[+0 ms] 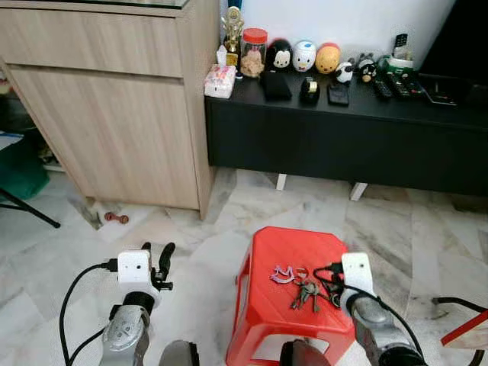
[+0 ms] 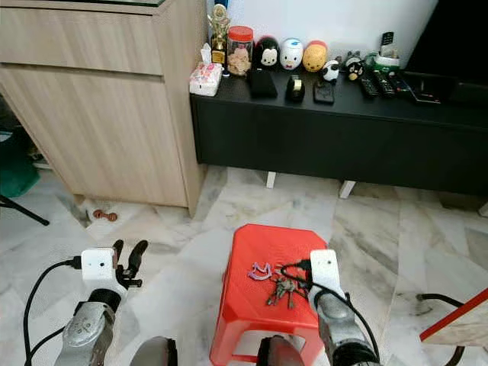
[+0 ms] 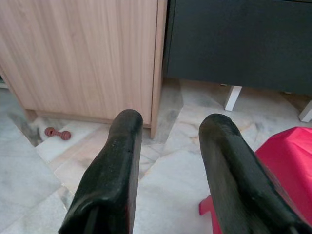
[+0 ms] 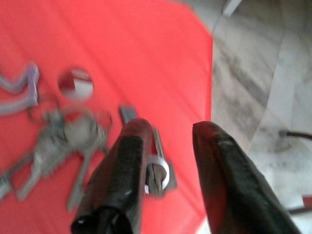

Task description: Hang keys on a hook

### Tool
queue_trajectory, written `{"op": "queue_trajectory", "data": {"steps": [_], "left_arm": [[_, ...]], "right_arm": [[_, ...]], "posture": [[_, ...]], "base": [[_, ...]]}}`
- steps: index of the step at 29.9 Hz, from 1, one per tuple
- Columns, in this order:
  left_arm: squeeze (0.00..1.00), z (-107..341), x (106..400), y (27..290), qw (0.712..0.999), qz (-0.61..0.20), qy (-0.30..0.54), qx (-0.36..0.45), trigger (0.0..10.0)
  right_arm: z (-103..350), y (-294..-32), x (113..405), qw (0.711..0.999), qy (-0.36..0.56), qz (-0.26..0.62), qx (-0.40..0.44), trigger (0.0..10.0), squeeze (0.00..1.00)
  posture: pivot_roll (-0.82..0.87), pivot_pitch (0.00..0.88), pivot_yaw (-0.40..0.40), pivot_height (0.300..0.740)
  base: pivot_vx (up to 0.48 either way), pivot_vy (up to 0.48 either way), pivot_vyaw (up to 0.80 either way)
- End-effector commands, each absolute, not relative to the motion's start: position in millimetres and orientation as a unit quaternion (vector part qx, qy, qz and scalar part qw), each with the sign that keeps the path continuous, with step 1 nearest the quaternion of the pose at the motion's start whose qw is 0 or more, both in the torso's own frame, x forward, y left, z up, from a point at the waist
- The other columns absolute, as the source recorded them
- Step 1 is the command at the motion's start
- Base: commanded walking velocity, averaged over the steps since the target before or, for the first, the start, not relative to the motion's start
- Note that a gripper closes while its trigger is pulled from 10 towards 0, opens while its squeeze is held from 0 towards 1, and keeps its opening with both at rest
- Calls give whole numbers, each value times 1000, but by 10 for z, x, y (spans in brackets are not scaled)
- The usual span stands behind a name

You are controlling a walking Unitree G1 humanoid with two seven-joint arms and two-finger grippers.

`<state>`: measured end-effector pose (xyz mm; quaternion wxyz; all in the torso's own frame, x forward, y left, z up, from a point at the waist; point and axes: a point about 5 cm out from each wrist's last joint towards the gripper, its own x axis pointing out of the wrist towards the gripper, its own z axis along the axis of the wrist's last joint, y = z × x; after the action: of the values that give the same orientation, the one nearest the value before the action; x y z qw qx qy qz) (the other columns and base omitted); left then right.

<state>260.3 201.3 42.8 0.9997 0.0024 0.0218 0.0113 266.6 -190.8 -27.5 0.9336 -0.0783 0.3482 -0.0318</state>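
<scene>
A bunch of keys point(image 1: 306, 292) with a pink charm point(image 1: 284, 273) lies on top of a red plastic stool point(image 1: 267, 320). My right gripper point(image 1: 332, 284) is down at the right end of the bunch. In the right wrist view its fingers point(image 4: 127, 161) stand open just above the stool top, with one key and a metal ring point(image 4: 159, 171) lying between them and the rest of the keys point(image 4: 63, 141) off to one side. My left gripper point(image 1: 156, 259) hovers open over the floor left of the stool, and nothing lies between its fingers point(image 3: 117, 161).
A low black console point(image 1: 343, 130) carrying toys, a jar and remotes runs along the back wall. A wooden cabinet point(image 1: 114, 99) stands at the left. A small red dumbbell toy point(image 1: 117, 218) lies on the marble floor. A black cable point(image 1: 457, 303) trails at the right.
</scene>
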Motion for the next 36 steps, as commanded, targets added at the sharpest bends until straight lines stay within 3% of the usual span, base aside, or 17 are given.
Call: {"op": "queue_trajectory", "data": {"steps": [1, 5, 6, 7, 29, 36], "left_arm": [[0, 419, 2594, 2007, 1000, 3, 29, 5, 10000], [0, 420, 2607, 2009, 1000, 0, 30, 6, 10000], [0, 422, 2612, 2005, 1000, -1, 30, 7, 10000], [0, 424, 2618, 2000, 1000, -2, 30, 7, 10000], [0, 474, 2629, 1934, 1000, -12, 21, 4, 10000], [0, 609, 2646, 1908, 1000, -16, -6, 4, 10000]], "right_arm": [[-333, -1932, 2596, 925, 366, -30, -92, 10000, 1000], [-367, -1906, 2563, 923, 372, -14, -99, 10000, 1000], [-375, -1887, 2557, 922, 374, -5, -97, 10000, 455], [-382, -1865, 2554, 922, 374, 6, -98, 10000, 0], [-368, -1851, 2597, 919, 377, 2, -110, 10000, 0], [-318, -1778, 2658, 930, 353, 18, -98, 10000, 0]], "posture": [[151, 60, -79, 636], [148, 58, -75, 636], [148, 59, -74, 636], [148, 60, -74, 636], [161, 133, -85, 636], [162, 168, -86, 636]], "base": [[0, 0, 0], [0, 0, 0], [0, 0, 0], [0, 0, 0], [0, 0, 0], [0, 0, 0]]}}
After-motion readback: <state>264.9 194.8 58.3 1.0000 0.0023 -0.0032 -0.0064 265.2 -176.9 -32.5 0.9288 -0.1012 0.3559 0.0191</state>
